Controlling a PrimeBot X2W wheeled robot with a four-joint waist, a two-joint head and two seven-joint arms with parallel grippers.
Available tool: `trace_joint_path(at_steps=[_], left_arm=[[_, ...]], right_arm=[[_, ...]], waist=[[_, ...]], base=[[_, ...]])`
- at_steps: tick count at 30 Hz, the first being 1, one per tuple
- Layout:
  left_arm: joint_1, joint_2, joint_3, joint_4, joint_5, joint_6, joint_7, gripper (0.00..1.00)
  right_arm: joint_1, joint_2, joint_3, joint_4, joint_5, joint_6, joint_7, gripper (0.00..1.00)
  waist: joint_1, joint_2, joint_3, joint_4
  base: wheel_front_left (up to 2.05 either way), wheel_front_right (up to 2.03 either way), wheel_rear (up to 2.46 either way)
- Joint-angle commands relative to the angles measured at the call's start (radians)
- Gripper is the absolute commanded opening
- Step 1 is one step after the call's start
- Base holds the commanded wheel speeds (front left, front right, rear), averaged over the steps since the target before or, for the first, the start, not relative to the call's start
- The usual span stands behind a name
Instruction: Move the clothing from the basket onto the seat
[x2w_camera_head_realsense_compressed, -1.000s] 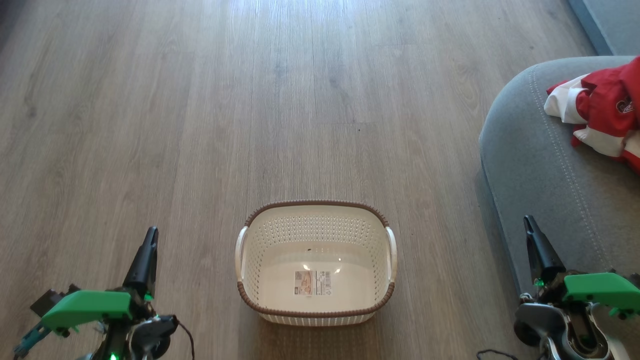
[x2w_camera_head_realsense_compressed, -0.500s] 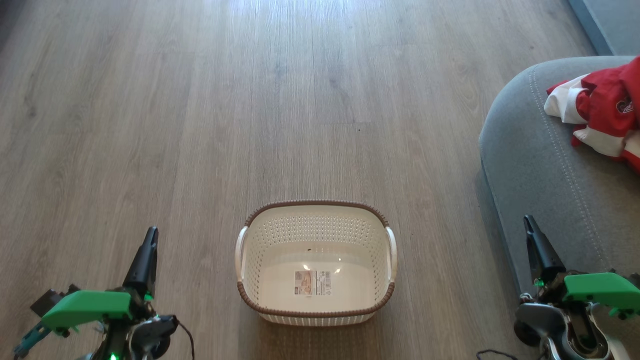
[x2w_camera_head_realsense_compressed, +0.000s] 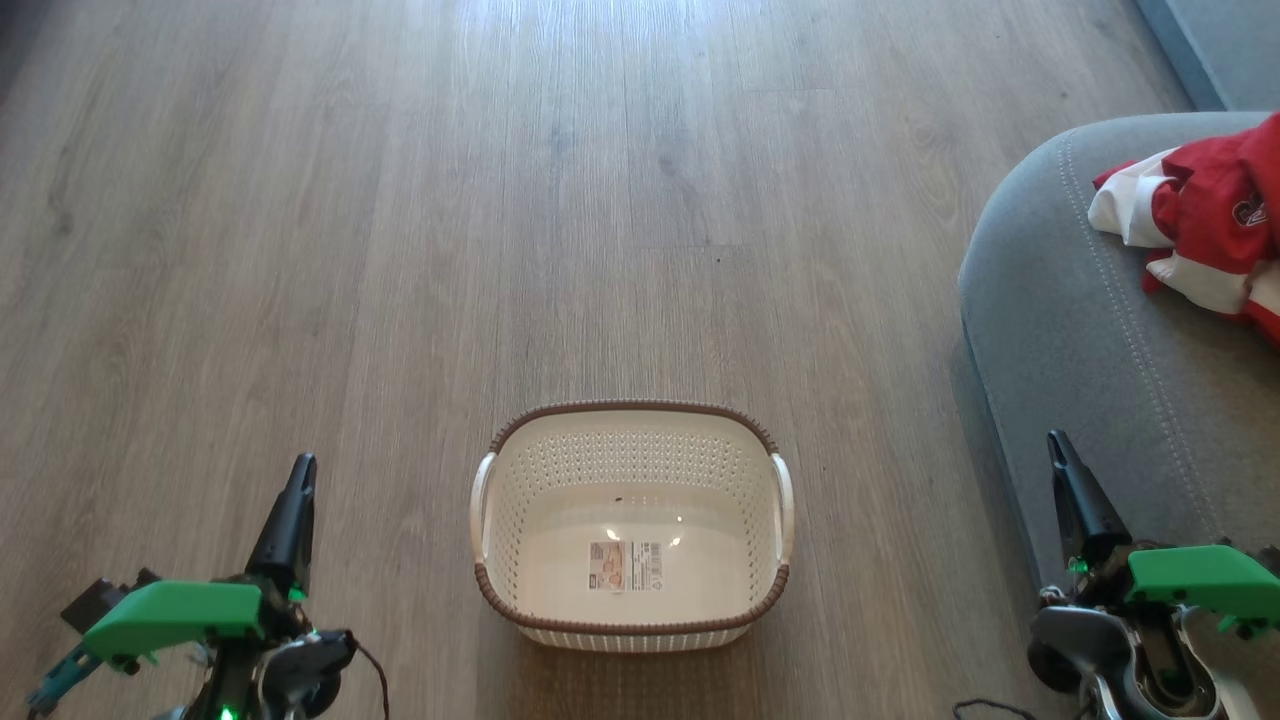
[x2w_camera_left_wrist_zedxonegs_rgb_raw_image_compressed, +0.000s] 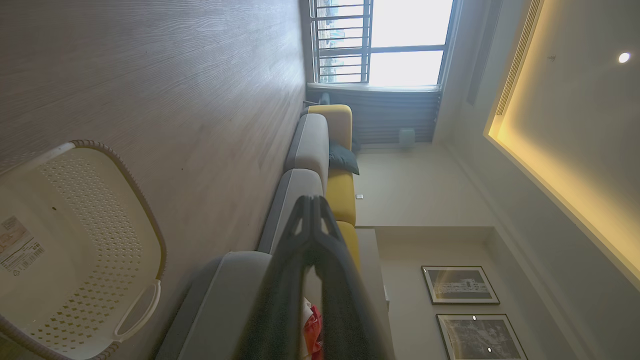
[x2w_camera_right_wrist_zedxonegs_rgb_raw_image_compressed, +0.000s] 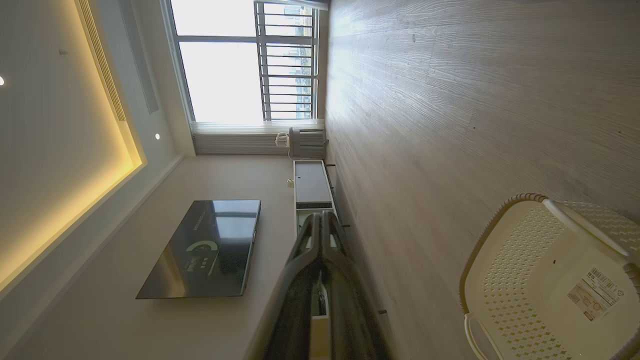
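Fingers (x2w_camera_head_realsense_compressed: 288, 525) pressed together and holding nothing, the left end effector (x2w_camera_head_realsense_compressed: 303, 466) hangs over the floor (x2w_camera_head_realsense_compressed: 420, 250). The basket (x2w_camera_head_realsense_compressed: 630, 408) stands on the floor, its bottom label (x2w_camera_head_realsense_compressed: 625, 565) bare. The right end effector (x2w_camera_head_realsense_compressed: 1056, 445), pinched closed and empty, hovers by the seat (x2w_camera_head_realsense_compressed: 1060, 330) at its rounded edge; the clothing (x2w_camera_head_realsense_compressed: 1200, 215) lies on the seat.

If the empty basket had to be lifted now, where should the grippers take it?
Probably by its two white side handles, one gripper from each side: the basket stands upright on the floor between the left gripper and right gripper, and each handle arches clear of the wall.
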Motion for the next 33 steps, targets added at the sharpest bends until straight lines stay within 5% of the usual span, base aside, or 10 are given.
trace_joint_path(at_steps=[1,33], left_arm=[[-0.048,0.007,0.034,-0.033,-0.007,-0.009,0.008,0.00],[-0.048,0.007,0.034,-0.034,-0.007,-0.009,0.008,0.00]], right_arm=[[-0.053,-0.014,0.018,-0.038,0.006,0.000,0.006,0.00],[-0.053,-0.014,0.018,-0.038,0.006,0.000,0.006,0.00]], waist=[[0.0000,0.0000,0.000,0.000],[0.0000,0.0000,0.000,0.000]], base=[[0.00,0.00,0.00],[0.00,0.00,0.00]])
